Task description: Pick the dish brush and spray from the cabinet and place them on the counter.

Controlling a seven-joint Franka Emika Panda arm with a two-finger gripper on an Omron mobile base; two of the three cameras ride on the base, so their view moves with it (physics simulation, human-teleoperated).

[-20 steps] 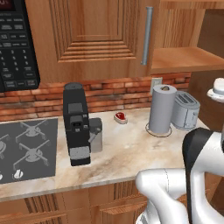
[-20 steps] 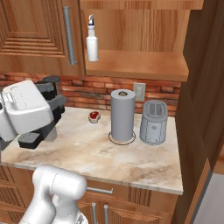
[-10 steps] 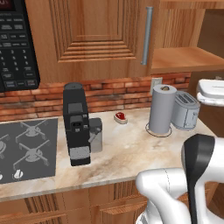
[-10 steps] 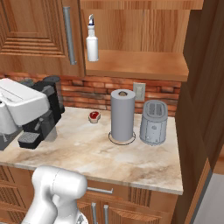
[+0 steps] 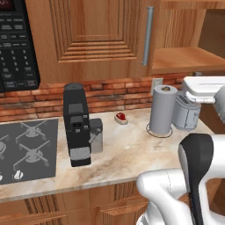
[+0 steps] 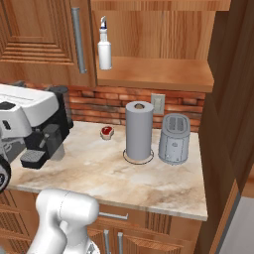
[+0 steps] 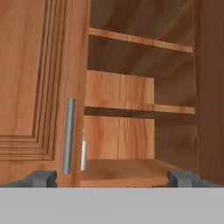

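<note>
We find the cabinet [image 6: 158,74] open on its right half, its left door closed with a long grey bar handle [image 6: 77,39]. The spray [image 6: 104,45] stands upright on the lowest wooden shelf [image 6: 163,72], at the left end close beside the door edge. In the hand view the gripper [image 7: 111,178] looks into the open cabinet, its fingertips [image 7: 41,178] set wide apart with nothing between them; a thin pale sliver just right of the door handle may be the spray, though we cannot tell for certain. We cannot make out the dish brush.

On the counter [image 6: 99,171] below, a grey paper towel roll [image 6: 139,130] stands upright, with a toaster [image 6: 173,139] just beside it on the right. A small red item [image 6: 106,131] lies near the brick wall to the left of the roll. Further left stands a black coffee machine [image 5: 75,125], and beyond it the stove [image 5: 26,147] and a microwave [image 5: 15,44] above.
</note>
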